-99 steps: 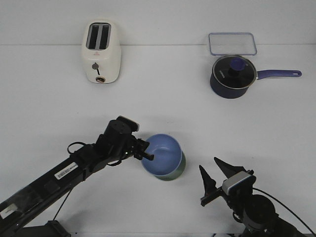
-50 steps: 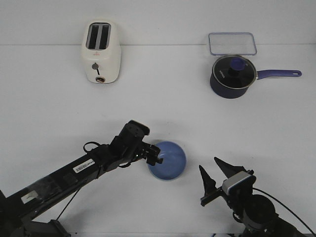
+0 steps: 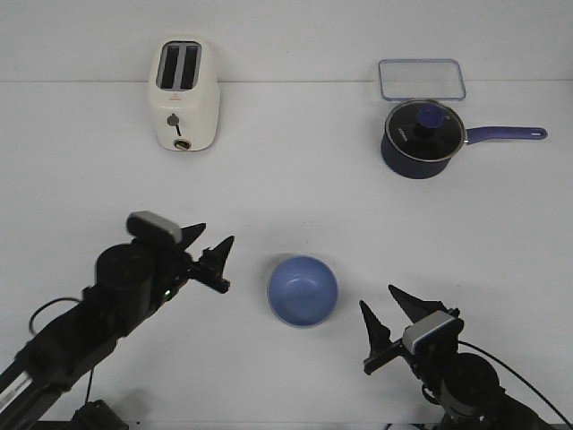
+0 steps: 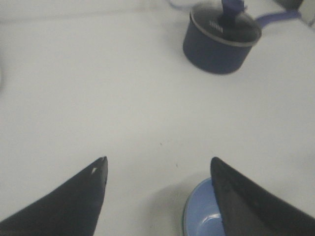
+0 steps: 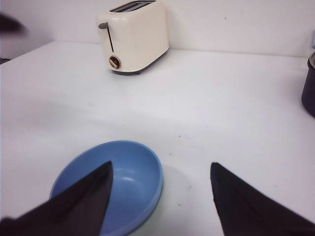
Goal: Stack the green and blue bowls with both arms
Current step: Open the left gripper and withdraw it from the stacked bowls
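The blue bowl [image 3: 303, 290] sits upright on the white table, front of centre. The green bowl is almost wholly hidden under it; only a thin green edge [image 4: 183, 222] shows in the left wrist view. My left gripper [image 3: 218, 232] is open and empty, to the left of the bowl and clear of it. In the left wrist view the gripper [image 4: 158, 160] has the blue bowl [image 4: 202, 216] by one finger. My right gripper [image 3: 376, 296] is open and empty, just right of the bowl. In the right wrist view the gripper [image 5: 161, 164] has the blue bowl [image 5: 123, 182] behind one finger.
A cream toaster [image 3: 183, 94] stands at the back left, also in the right wrist view [image 5: 135, 37]. A dark navy saucepan [image 3: 421, 139] with lid and long handle stands at the back right, a clear rectangular container [image 3: 421, 79] behind it.
My left gripper has let go of the blue bowl, opened and drawn back to the left. The blue bowl has settled level, hiding the green bowl. The right arm has not moved.
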Tool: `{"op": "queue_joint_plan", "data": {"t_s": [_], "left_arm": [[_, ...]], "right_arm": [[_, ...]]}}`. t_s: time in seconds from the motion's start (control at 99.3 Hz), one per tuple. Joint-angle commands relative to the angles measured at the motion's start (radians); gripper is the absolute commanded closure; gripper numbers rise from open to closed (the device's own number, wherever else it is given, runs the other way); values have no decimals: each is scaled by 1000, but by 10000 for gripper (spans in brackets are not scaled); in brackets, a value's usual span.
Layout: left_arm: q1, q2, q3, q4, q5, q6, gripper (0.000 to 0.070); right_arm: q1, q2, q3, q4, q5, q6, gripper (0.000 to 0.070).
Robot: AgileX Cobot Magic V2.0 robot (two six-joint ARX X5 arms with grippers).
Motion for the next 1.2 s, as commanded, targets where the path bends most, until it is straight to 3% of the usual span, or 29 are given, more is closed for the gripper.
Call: {"op": "queue_joint_plan", "data": {"t_s": [0.0, 0.302, 0.322, 0.352, 0.403, 0.433, 1.188], "left_arm": [[-5, -82, -88, -17, -19, -8, 312], [-5, -469, -560, 1, -34, -211, 332], [-5, -484, -573, 1, -34, -213, 352], [-5, -501, -587, 0, -34, -213, 434], [-5, -521, -595, -3, -34, -212, 685], [-5, -528, -595, -3, -35, -213, 689], [-5, -604, -592, 24, -23, -207, 687]], "right_arm": [[10, 7, 1, 9, -2, 2, 282], [10, 7, 1, 0, -2, 1, 298], [10, 7, 1, -3, -2, 1, 323], [10, 7, 1, -7, -2, 1, 397], [10, 7, 1, -14, -2, 1, 598], [10, 7, 1, -18, -2, 1, 700], [10, 4, 2, -3, 0, 13, 697]]}}
